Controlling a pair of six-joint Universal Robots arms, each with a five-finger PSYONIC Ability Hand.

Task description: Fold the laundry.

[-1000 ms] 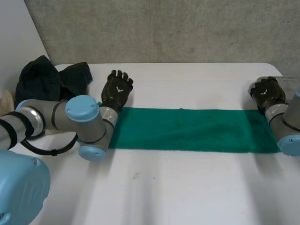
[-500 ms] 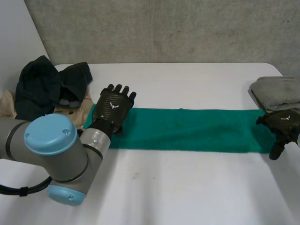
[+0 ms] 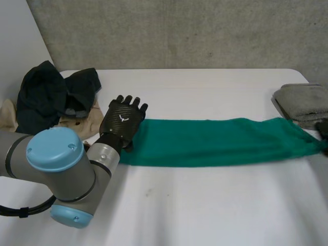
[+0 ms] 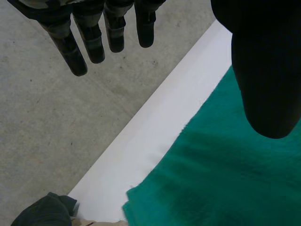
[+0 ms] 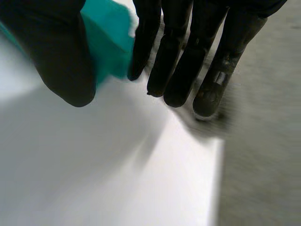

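A long green towel lies across the white table. My left hand hovers above its left end, fingers straight and open. In the left wrist view the fingers reach past the towel's far edge, and the thumb hangs over the green towel. My right hand is at the towel's right end, which is gathered and raised off the table. In the right wrist view the green towel is pinched between the thumb and fingers of the right hand.
A heap of dark clothes and a beige cloth sit at the back left, close to my left hand. A folded grey towel lies at the back right. My left arm's elbow hangs over the table's front left.
My right hand came down from beside the grey towel to the green towel's right end, closed on it and lifted it to the right. My left hand stayed near the left end.
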